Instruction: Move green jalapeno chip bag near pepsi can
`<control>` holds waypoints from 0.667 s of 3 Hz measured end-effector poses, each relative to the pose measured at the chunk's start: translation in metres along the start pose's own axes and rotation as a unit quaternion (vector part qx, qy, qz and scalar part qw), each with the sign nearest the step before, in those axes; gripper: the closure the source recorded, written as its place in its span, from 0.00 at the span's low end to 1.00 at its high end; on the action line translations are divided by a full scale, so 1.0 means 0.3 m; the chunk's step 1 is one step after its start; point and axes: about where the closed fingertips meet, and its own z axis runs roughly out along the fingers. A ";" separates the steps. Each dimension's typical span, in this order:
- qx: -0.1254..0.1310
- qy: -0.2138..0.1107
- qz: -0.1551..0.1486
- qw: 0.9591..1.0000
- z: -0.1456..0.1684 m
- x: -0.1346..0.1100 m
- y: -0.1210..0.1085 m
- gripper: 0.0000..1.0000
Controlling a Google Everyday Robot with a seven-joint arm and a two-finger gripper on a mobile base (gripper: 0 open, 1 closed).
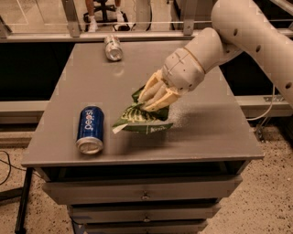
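1. The grey table [206, 128] fills mid-frame
2. The white arm [238, 32] reaches in from upper right
3. The gripper [153, 98], at centre, releases the top edge of the green jalapeno chip bag [142, 121]
4. The pepsi can [90, 129] lies on its side at lower left, just beside the bag
5. A silver can [113, 48] lies at upper left, well apart

A grey, flat metal tabletop [215, 132] sits on a grey cabinet with stacked drawers [142, 192]. Pale speckled floor [270, 201] spreads near right. A silver metal rail [46, 36] crosses the far side, a black office chair base [104, 13] beyond it. The hand [153, 98] hangs over the tabletop's middle.
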 end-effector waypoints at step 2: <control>-0.033 -0.018 -0.033 0.999 0.069 -0.029 0.040 0.35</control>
